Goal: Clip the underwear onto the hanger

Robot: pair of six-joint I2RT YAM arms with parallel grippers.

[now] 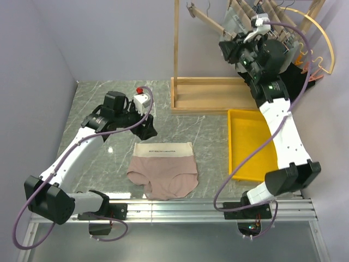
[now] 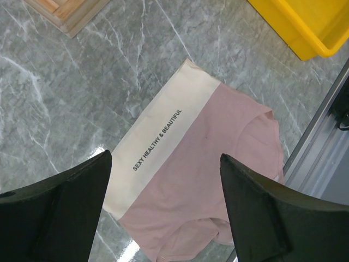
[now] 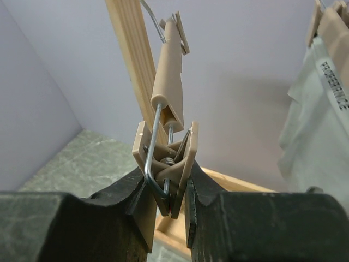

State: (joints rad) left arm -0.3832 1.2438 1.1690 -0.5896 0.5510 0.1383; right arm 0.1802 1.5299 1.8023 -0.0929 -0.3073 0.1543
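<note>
Pinching the slim light-wood hanger [image 3: 168, 82] by its end clip [image 3: 166, 158], my right end effector [image 3: 169, 191] readies it (for lifting, I judge); left end effector [image 2: 163, 164] gapes empty above dusty-pink, cream-banded underwear [image 1: 163, 169] flat on the table [image 1: 103, 98].

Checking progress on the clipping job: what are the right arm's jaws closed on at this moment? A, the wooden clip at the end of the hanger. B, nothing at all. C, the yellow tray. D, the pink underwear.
A: the right wrist view shows the right jaws pressed on both sides of the clip at the end of the hanger, while the underwear lies flat, untouched.
</note>
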